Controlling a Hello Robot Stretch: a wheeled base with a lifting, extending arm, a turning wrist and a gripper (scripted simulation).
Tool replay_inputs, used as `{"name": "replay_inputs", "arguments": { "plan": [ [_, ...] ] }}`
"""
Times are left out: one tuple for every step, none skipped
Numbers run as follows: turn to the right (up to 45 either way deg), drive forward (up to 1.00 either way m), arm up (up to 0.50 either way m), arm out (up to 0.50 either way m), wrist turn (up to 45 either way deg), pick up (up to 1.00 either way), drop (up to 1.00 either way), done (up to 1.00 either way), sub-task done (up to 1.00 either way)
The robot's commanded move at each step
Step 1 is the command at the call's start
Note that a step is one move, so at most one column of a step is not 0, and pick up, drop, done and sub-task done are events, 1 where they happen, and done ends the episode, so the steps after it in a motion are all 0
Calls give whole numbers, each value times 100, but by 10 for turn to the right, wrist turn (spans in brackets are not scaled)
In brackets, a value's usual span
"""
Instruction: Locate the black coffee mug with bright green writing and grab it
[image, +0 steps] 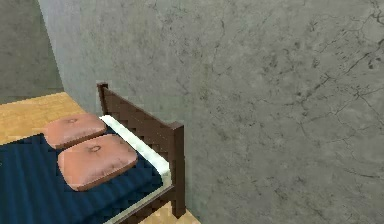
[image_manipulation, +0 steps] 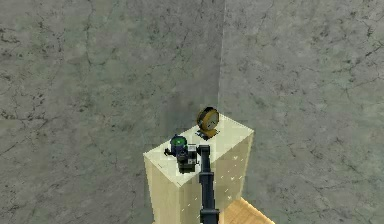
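Observation:
In the arm side view a small dark thing with bright green marks (image_manipulation: 180, 146), possibly the mug, stands on top of a pale wooden cabinet (image_manipulation: 225, 165) near its left edge. My arm rises as a dark bar from the bottom edge to that spot. The gripper (image_manipulation: 187, 160) is right at the dark thing, and their shapes merge. I cannot tell whether the gripper holds anything, or whether it touches the dark thing.
A round brownish object on a stand (image_manipulation: 207, 121) sits at the cabinet's back. Grey walls meet in a corner behind it. The forward view has a bed (image: 60, 190) with a dark headboard (image: 140, 118), two reddish pillows (image: 97, 160), blue bedding and wooden floor.

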Motion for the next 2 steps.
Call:
{"name": "replay_inputs", "arguments": {
  "plan": [
    [0, 0, 10, 0, 0, 0, 0, 0, 0],
    [0, 0, 0, 0, 0, 0, 0, 100, 0]
  ]
}}
